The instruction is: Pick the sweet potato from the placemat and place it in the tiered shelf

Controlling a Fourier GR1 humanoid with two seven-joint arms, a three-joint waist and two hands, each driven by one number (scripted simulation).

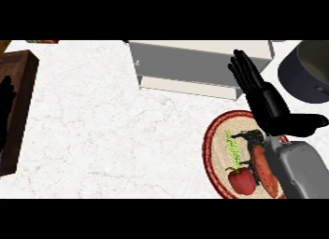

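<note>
Right, the right hand (267, 100) is up over the counter (105, 121) at about three o'clock, fingers stretched straight and pointing toward twelve, thumb sticking out toward three — wide open, nothing in it. Its fingertips reach across the front edge of the tiered shelf (195, 63), the pale grey stepped unit sitting at one o'clock. The grey forearm (304, 170) comes in from five o'clock and covers the right-hand part of the placemat (216, 135).

That placemat is the round one with the red woven rim, down at four to five o'clock. On it lies the sweet potato (265, 170) — long, orange-brown, lying roughly six to twelve, tucked just beside the forearm and partly hidden by it. It is on the mat, not in the hand, and well apart from the shelf. The mat's printed picture shows a red pepper (242, 179) and a green sprig (232, 150) just to the nine o'clock side of the potato.

Over at nine o'clock the left hand (0, 116) rests at the edge, fingers up and relaxed, holding nothing, above a dark wooden board (19, 84). At two o'clock, past the right hand, sits a dark pot (312, 70), near the shelf's right end.
</note>
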